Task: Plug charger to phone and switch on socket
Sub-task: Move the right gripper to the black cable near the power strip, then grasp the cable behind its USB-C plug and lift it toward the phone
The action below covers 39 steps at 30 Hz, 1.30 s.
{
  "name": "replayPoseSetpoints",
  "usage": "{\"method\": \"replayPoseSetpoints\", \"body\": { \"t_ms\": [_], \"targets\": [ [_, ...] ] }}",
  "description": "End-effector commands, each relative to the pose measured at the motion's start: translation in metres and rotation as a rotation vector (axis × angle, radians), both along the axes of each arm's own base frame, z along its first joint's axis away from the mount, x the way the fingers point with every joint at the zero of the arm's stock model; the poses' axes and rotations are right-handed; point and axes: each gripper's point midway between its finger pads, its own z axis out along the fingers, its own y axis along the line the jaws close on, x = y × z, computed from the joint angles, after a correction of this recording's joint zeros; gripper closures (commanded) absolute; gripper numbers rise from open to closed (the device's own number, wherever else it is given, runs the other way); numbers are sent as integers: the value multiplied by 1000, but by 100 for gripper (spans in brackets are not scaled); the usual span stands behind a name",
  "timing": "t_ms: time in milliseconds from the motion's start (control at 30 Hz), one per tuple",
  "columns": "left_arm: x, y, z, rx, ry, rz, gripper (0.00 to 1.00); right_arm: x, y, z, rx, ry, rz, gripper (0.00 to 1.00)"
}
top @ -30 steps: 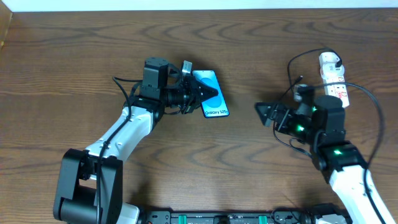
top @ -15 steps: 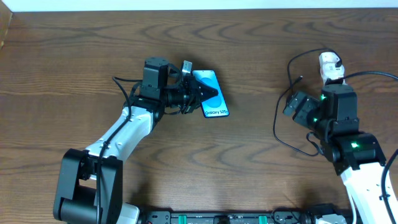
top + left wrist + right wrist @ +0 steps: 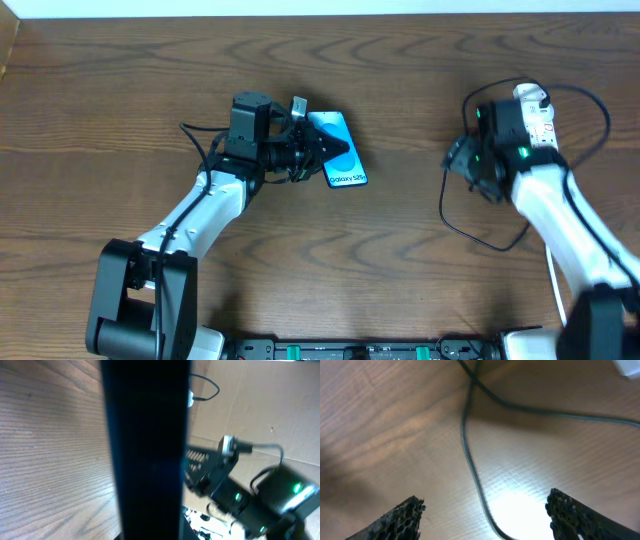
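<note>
The phone (image 3: 341, 152), with its cyan screen up, is held above the table's middle. My left gripper (image 3: 322, 150) is shut on its left edge, and in the left wrist view the phone (image 3: 145, 460) runs down the middle of the frame as a dark bar. The charger's thin black cable (image 3: 447, 205) loops across the wood on the right. My right gripper (image 3: 464, 160) hovers over it, open. In the right wrist view the cable (image 3: 472, 472) runs between the wide-apart fingers (image 3: 402, 517), untouched. The white socket (image 3: 537, 115) lies far right, partly hidden by the right arm.
The right arm (image 3: 250, 497) shows in the left wrist view in front of a cardboard wall (image 3: 280, 405). A white corner (image 3: 630, 367) sits at the top right of the right wrist view. Bare brown wood (image 3: 120, 90) spreads left of the phone.
The right arm has swung back toward the socket, its gripper now over the cable loop, and its jaws have narrowed a little. The left arm and phone have not moved.
</note>
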Motion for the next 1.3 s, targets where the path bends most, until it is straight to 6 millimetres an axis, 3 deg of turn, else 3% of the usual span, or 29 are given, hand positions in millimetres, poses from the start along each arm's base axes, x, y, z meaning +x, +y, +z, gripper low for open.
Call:
{"method": "replayPoseSetpoints", "body": {
  "t_ms": [0, 133, 433, 600, 900, 967, 1033, 1100, 1167, 1267],
  "targets": [
    [3, 0, 14, -10, -56, -11, 92, 29, 4, -4, 14, 25, -17, 24],
    [3, 0, 14, -10, -57, -11, 93, 50, 8, -18, 22, 51, -32, 24],
    [3, 0, 14, -10, -57, -11, 93, 44, 18, -46, 24, 126, -96, 30],
    [3, 0, 14, -10, -57, -11, 93, 44, 12, -56, -58, 124, -159, 32],
    [3, 0, 14, -10, -57, -11, 92, 65, 15, -78, -59, 76, -171, 39],
    [3, 0, 14, -10, -57, -11, 93, 68, 16, -83, -58, 72, -170, 45],
    [3, 0, 14, -10, -57, -11, 92, 67, 19, -88, -45, 83, -165, 59],
    [3, 0, 14, -10, -57, -11, 93, 63, 29, -94, 0, 113, -133, 81],
    [3, 0, 14, -10, -57, -10, 92, 58, 44, -98, 42, 143, -50, 96],
    [3, 0, 14, -10, -57, -11, 93, 41, 60, -101, 37, 202, 84, 99]
  ]
}}
